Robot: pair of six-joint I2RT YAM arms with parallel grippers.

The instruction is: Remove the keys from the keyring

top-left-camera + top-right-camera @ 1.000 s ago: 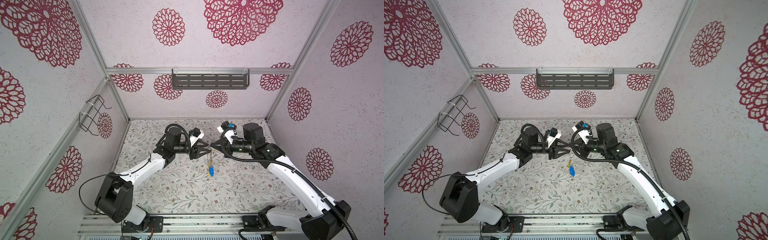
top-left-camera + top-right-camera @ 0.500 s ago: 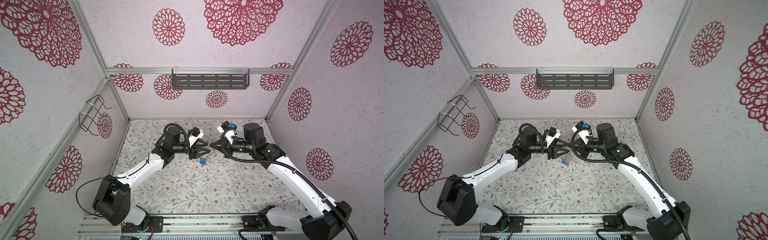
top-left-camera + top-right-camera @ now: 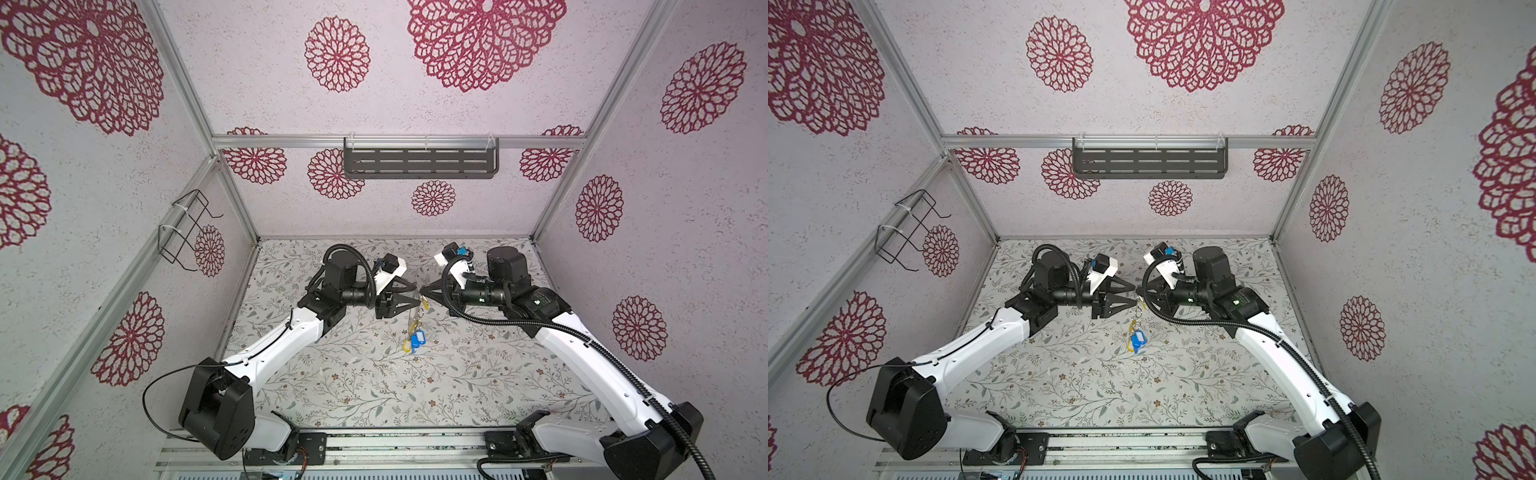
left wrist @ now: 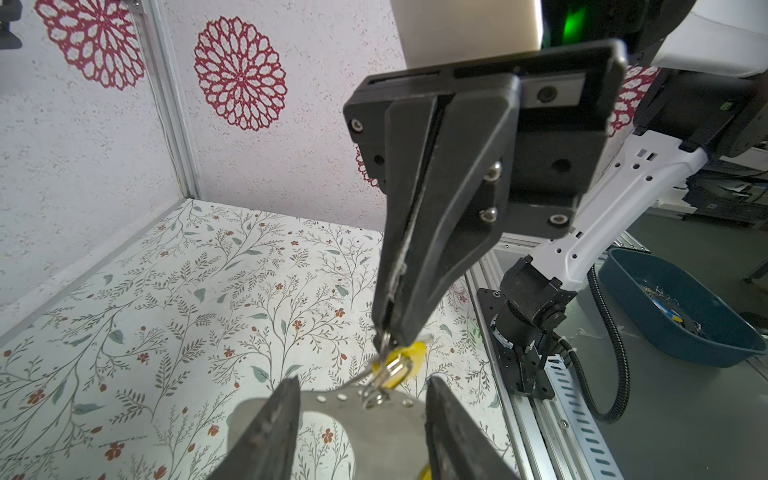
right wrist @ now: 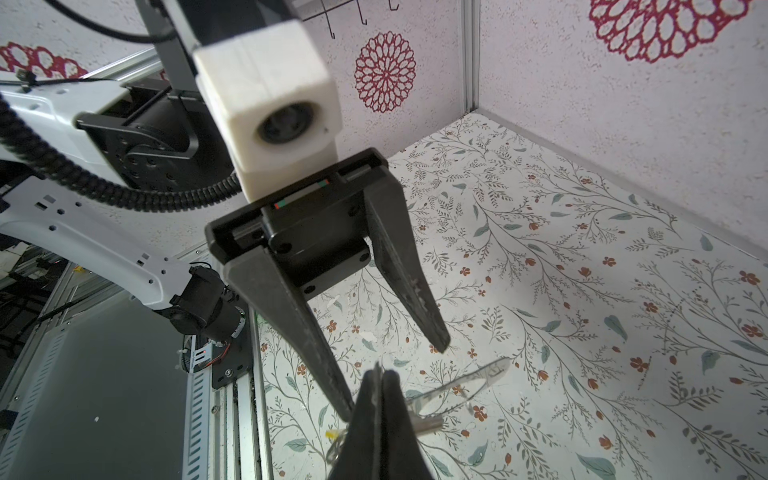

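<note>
While aloft, flat grey keyring [image 4: 386,432] (perforated crescent)

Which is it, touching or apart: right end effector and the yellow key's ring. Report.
Touching. The left wrist view shows the right end effector shut, its tips pinching the silver ring of the yellow key at the keyring's edge.

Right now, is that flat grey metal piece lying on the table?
No, the keyring is gripped between the fingers of the right gripper, up in the air above the flowered table.
</note>
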